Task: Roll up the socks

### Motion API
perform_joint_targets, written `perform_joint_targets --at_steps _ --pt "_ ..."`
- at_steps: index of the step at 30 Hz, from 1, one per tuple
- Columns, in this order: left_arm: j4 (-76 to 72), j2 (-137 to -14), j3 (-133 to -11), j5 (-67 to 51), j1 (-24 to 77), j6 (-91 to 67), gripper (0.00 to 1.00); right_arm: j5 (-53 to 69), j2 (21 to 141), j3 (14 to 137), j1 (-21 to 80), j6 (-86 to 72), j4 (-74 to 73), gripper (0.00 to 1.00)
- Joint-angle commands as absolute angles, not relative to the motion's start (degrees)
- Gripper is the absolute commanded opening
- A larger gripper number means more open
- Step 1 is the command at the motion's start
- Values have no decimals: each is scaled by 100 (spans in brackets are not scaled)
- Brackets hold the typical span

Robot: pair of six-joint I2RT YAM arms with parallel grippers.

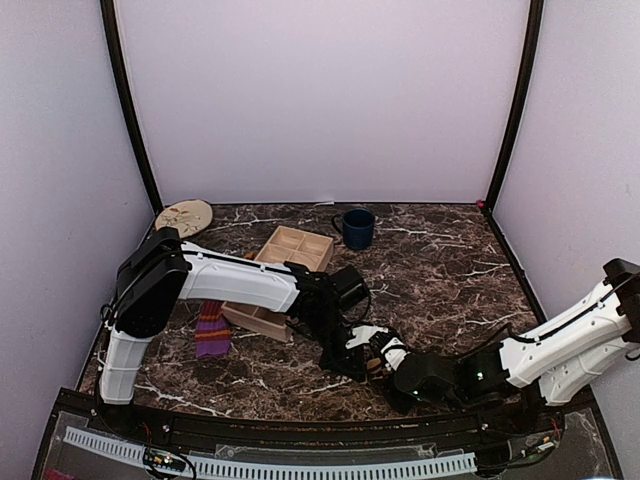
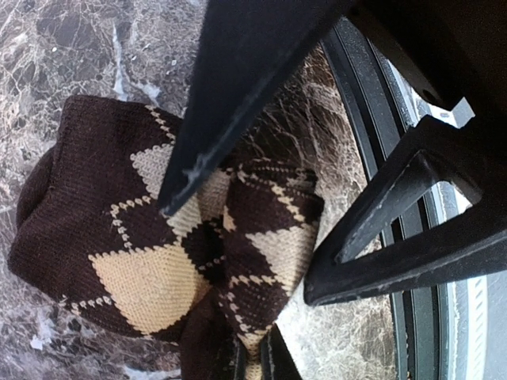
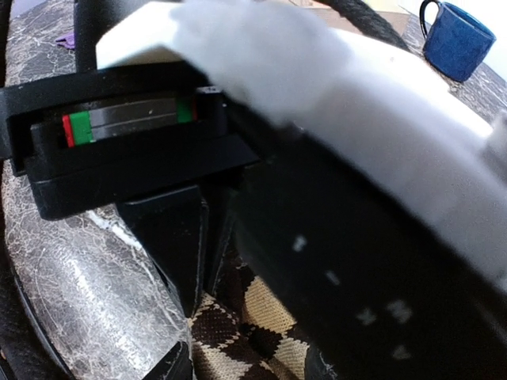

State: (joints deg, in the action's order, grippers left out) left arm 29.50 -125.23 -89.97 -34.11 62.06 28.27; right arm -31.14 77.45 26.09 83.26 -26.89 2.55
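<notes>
The dark brown argyle sock (image 2: 135, 261) lies bunched on the marble near the table's front edge, a scrap of it showing between the two grippers (image 1: 377, 362). My left gripper (image 2: 255, 360) is shut on a fold at the sock's edge. My right gripper (image 2: 242, 245) straddles a wide bunch of the same sock (image 3: 245, 340), one fingertip pressed into its middle and the other against its side. The purple striped sock (image 1: 212, 330) lies flat at the left under the left arm, apart from both grippers.
A wooden compartment box (image 1: 282, 262) stands behind the left arm. A blue mug (image 1: 355, 228) is at the back centre, and a round plate (image 1: 184, 216) at the back left. The black front rail (image 1: 320, 435) runs close in front of the grippers.
</notes>
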Motion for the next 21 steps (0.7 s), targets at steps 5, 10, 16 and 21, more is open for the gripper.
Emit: perform_joint_targets --at_steps 5,10,16,21 --pt "3323 -12689 -8895 -3378 6136 2848 0 -2930 8002 2568 8376 -2514 511 48" --pt "3327 -12701 -8912 -3399 6109 2839 0 -2813 8033 2547 8376 -2583 459 41" --pt "3307 -12720 -8912 -3379 6108 2807 0 -2727 7981 2511 8372 -2700 448 25" --pt "3282 -12757 -8934 -3313 6108 2731 0 -2609 8011 2478 8354 -2829 457 13"
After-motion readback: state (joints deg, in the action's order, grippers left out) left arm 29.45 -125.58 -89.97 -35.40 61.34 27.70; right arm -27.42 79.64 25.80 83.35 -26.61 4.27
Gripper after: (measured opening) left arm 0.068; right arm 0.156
